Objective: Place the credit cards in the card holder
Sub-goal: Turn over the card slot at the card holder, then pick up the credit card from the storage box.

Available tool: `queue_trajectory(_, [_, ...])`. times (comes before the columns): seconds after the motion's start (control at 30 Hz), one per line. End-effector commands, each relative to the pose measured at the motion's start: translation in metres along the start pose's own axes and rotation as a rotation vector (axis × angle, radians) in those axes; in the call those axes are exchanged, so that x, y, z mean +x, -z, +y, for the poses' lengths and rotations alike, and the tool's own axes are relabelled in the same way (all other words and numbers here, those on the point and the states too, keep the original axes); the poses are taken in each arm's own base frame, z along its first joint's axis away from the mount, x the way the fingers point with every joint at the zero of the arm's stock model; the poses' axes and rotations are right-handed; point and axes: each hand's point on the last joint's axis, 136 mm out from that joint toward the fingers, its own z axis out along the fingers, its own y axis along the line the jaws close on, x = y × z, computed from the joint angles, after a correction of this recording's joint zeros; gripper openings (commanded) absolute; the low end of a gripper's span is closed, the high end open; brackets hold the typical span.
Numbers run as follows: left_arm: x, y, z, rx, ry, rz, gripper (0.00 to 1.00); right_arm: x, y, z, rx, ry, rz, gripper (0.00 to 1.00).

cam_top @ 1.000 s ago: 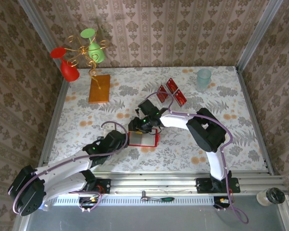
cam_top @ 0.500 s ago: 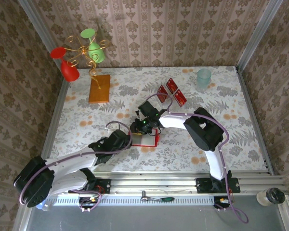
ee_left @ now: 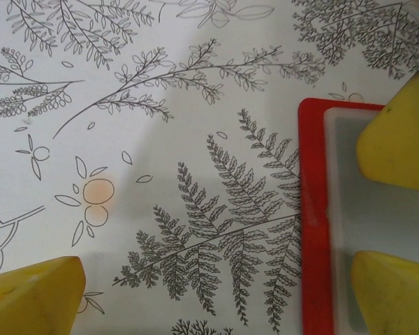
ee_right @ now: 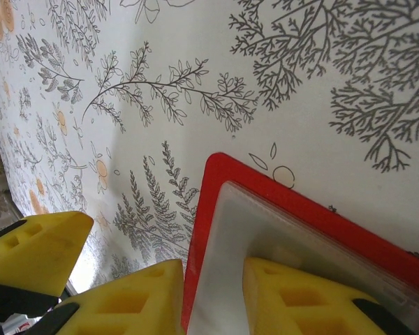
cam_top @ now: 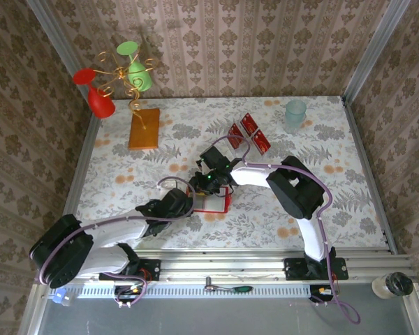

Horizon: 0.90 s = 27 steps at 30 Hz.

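Left arm [cam_top: 105,234]: lies low, stretched from lower left corner of top view toward frame centre, elbow bulging at far lower left.
Left gripper [cam_top: 186,202]: pointed down, jaws spread wide; own fingers [ee_left: 35,296] sit in bottom corners of left wrist view.
Right arm [cam_top: 297,185]: rises from base at lower right, folds at elbow, forearm reaches left to centre.
Right gripper [cam_top: 207,183]: tipped down, jaws narrowly parted, fingers [ee_right: 143,300] side by side along bottom of right wrist view.
Both grippers close together at mid-frame.
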Motion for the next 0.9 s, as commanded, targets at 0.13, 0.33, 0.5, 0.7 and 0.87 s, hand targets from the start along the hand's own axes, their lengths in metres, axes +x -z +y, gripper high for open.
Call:
queue_trajectory(0.13, [0.009,-0.003,0.006,-0.038,-0.021,0.015,0.98,-0.02,0.04,0.016,-0.014,0.019,-0.053,0.36])
queue_trajectory(0.33, [0.013,-0.003,0.01,-0.067,-0.022,0.026,0.98,-0.056,0.099,0.007,0.049,0.047,-0.16,0.38])
queue_trajectory(0.5, [0.014,-0.002,0.013,-0.078,-0.013,0.026,0.98,-0.091,0.154,-0.016,0.253,0.13,-0.265,0.4])
queue_trajectory(0.7, [0.015,-0.001,0.014,-0.084,-0.011,0.028,0.98,-0.129,0.2,-0.046,0.53,0.226,-0.322,0.42])
queue_trajectory(0.87, [0.016,-0.001,0.014,-0.085,-0.011,0.03,0.98,-0.16,0.222,-0.06,0.695,0.289,-0.346,0.42])
